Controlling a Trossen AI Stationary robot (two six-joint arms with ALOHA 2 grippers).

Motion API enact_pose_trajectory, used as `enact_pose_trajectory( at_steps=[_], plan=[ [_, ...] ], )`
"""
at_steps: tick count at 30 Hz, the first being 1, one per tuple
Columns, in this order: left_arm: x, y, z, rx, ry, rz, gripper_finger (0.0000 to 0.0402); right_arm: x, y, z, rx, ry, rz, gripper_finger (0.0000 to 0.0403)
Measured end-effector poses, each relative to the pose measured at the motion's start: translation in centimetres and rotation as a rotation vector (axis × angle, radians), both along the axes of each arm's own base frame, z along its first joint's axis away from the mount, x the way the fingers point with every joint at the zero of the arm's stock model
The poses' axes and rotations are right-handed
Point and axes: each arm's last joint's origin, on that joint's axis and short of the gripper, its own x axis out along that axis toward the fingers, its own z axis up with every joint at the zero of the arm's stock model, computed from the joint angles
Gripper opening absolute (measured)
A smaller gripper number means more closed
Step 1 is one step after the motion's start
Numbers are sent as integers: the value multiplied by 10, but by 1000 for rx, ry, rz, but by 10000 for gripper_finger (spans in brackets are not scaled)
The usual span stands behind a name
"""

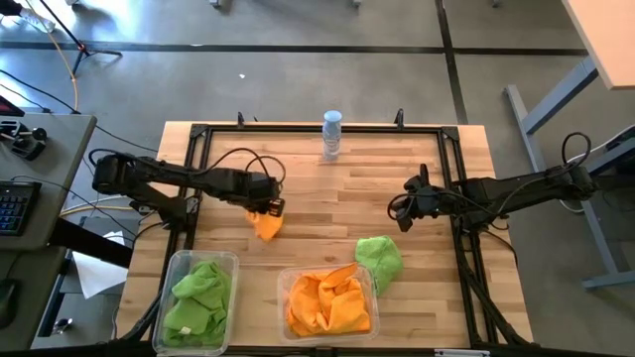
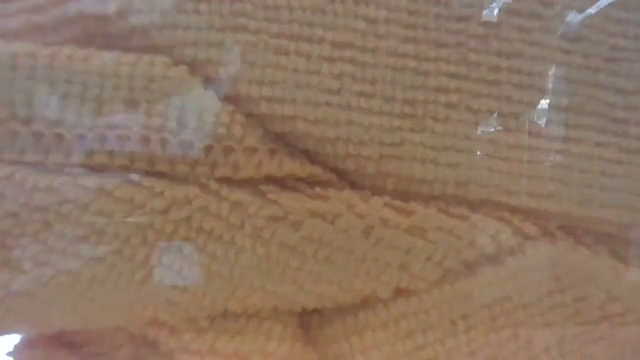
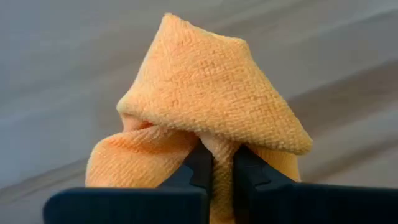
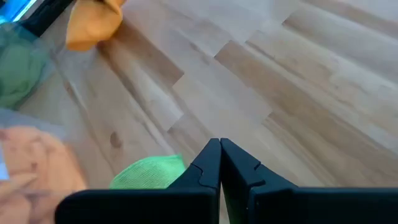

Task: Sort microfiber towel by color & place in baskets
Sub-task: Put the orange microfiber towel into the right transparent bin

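Fingers of the left gripper [image 3: 216,168] are pinched tight on an orange towel [image 3: 211,106], which bunches up into a soft peak above the dark tips and droops down on either side of them. From above, that left gripper [image 1: 270,205] sits over the left half of the wooden table [image 1: 327,188], and the orange towel [image 1: 267,225] hangs from it as a small lump over bare boards, well apart from both bins. Nearer the front edge, on the left, stands the narrower clear basket [image 1: 234,260] with a heap of green towels [image 1: 198,297] inside it. Just to its right is the wider clear basket [image 1: 284,276], full of crumpled orange towels [image 1: 327,302]; the table-level camera sees almost nothing but that orange pile [image 2: 320,200] pressed close behind clear plastic. A loose green towel [image 1: 380,260] lies on the wood, touching the right end of the wider basket and outside it. Over on the right, the right gripper [image 1: 399,210] waits above open table, somewhat farther back than that green towel, its fingers brought together with nothing between them; its own camera shows the closed tips [image 4: 220,163] over pale planks, with the green towel [image 4: 152,173] right beside them and the held orange towel [image 4: 93,22] farther off. At the far edge, near the middle, a small clear bottle [image 1: 331,134] stands upright.
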Motion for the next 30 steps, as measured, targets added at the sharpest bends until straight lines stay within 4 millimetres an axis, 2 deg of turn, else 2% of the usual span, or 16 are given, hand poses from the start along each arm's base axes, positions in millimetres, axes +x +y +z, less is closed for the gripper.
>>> enact_pose_trajectory(
  at_steps=[4,8,13,19,24,30],
  plan=[
    [24,-9,47,92,-104,-94,5,0,1,0,6,0,24,0],
    [38,-16,97,147,-126,-163,3,5,3,5,29,-66,90,0],
    [59,-26,136,160,-56,-238,1,14,10,19,-50,-217,193,0],
    [101,-45,156,187,-29,-325,1,10,29,40,-226,-245,211,0],
    [133,-56,169,208,-88,-383,1,4,47,61,-426,-292,235,0],
    [150,-51,192,339,-169,-357,0,5,55,77,-484,-407,251,0]
  ],
)
